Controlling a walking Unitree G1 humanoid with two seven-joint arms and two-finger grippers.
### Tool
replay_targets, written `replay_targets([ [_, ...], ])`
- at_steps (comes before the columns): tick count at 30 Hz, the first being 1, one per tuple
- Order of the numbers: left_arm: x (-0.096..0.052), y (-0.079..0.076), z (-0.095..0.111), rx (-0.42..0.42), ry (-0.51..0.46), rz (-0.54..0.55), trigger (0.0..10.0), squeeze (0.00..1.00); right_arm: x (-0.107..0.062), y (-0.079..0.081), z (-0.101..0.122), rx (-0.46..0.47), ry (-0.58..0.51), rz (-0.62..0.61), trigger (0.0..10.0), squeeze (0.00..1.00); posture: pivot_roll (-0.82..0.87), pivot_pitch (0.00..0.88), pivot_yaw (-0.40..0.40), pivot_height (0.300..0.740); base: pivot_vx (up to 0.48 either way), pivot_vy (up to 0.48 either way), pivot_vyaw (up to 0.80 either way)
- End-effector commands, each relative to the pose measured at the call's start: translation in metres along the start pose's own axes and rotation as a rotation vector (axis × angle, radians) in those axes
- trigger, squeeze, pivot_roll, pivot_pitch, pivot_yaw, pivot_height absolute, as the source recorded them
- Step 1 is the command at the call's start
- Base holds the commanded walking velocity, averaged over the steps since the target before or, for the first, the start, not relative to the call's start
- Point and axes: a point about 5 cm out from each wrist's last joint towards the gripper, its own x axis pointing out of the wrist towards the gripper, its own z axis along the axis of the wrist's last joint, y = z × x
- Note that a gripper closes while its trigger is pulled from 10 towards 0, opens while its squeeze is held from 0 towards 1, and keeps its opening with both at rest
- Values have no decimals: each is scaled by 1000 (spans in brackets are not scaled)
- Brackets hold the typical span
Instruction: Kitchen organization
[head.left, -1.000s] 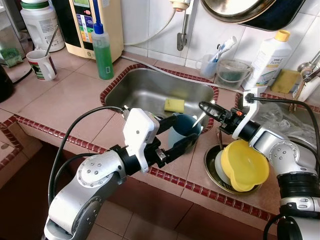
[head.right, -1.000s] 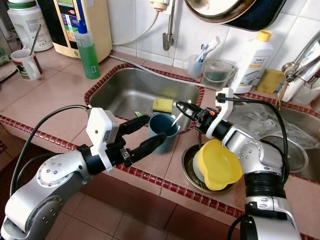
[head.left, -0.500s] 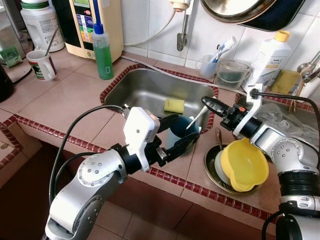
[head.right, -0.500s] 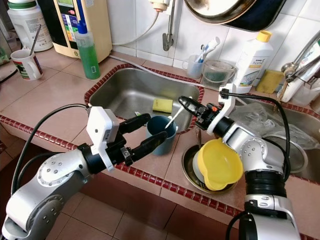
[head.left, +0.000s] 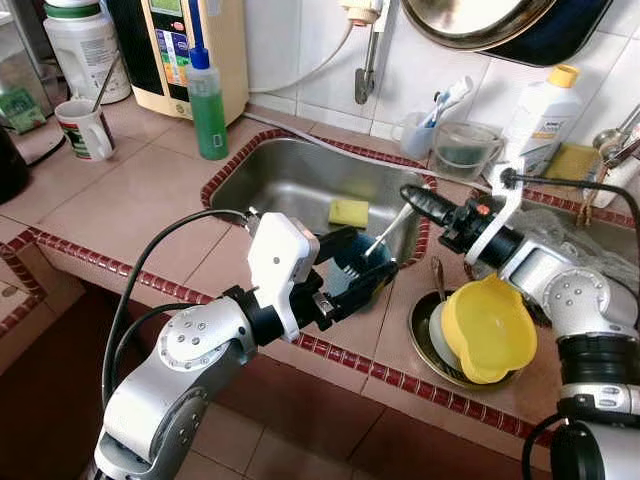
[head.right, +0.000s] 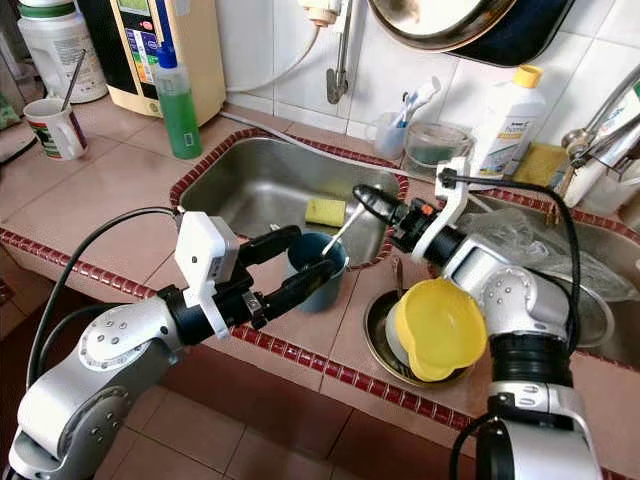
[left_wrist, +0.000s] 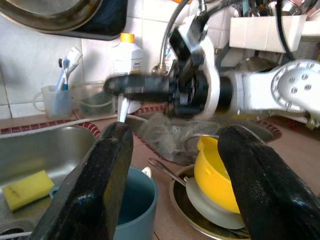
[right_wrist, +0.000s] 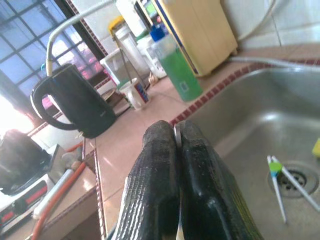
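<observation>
Now our left claw (head.right: 290, 264) hugs the blue cup (head.right: 314, 268) by the sink (head.right: 250, 180) so it stays put, while our right claw (head.right: 362, 197), clenched on a fork (head.right: 338, 227), tips it into the cup.

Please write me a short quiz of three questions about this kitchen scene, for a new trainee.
1. True or false: the yellow sponge lies inside the sink.
2. What does the right tool pinch? A) a toothbrush B) a thin utensil C) a yellow bowl
3. Fill in: the fingers of the left tool stand on both sides of the blue ___.

Key: 1 true; 2 B; 3 cup.
</observation>
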Motion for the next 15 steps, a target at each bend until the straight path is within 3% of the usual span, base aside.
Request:
replay_targets([
  [1, 3, -2, 1, 17, -2, -20, 10000, 0, 0, 6, 17, -37, -37, 27, 10000, 0, -23, 2, -74, 740, 0, 0, 0],
  [15, 7, 1, 2, 18, -13, -14, 10000, 0, 2, 19, 44, -58, -79, 101, 10000, 0, -30, 4, -71, 740, 0, 0, 0],
])
